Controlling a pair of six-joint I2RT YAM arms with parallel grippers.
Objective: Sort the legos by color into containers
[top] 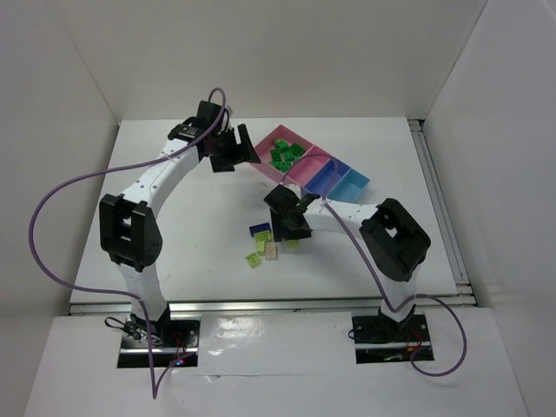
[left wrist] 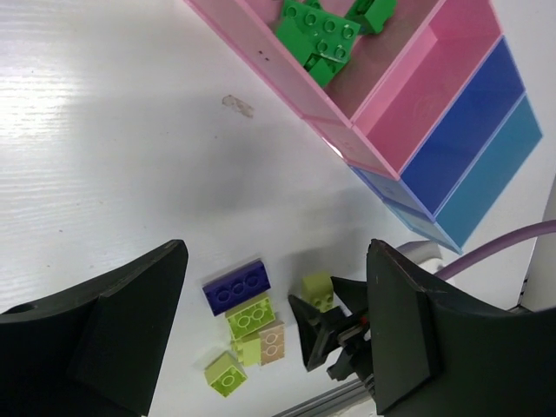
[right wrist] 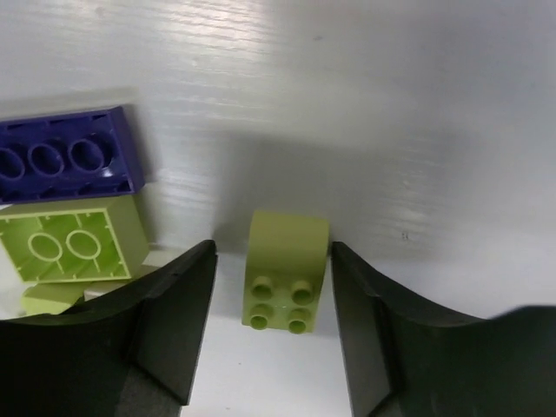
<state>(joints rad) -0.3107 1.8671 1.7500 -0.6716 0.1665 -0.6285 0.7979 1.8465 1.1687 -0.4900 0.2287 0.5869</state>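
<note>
Top view: your right gripper (top: 291, 228) is down over the loose legos (top: 263, 246), and the containers (top: 300, 172) sit just behind. Left wrist: the left gripper (left wrist: 276, 261) is spread wide, holding nothing. Right wrist: jaws apart, straddling a yellow-green brick (right wrist: 287, 269) without touching it. Looks like the grab step, so next you'd squeeze, lift and pick a bin.

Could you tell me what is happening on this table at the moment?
Two arms are sorting legos by colour. The right gripper is down at the table, open, fingers either side of a yellow-green brick, not yet closed. The left gripper hangs open and empty near the larger pink bin, which already holds the dark green legos. A dark blue-purple brick, a beige-pink one and more yellow-green ones lie loose on the table.
</note>
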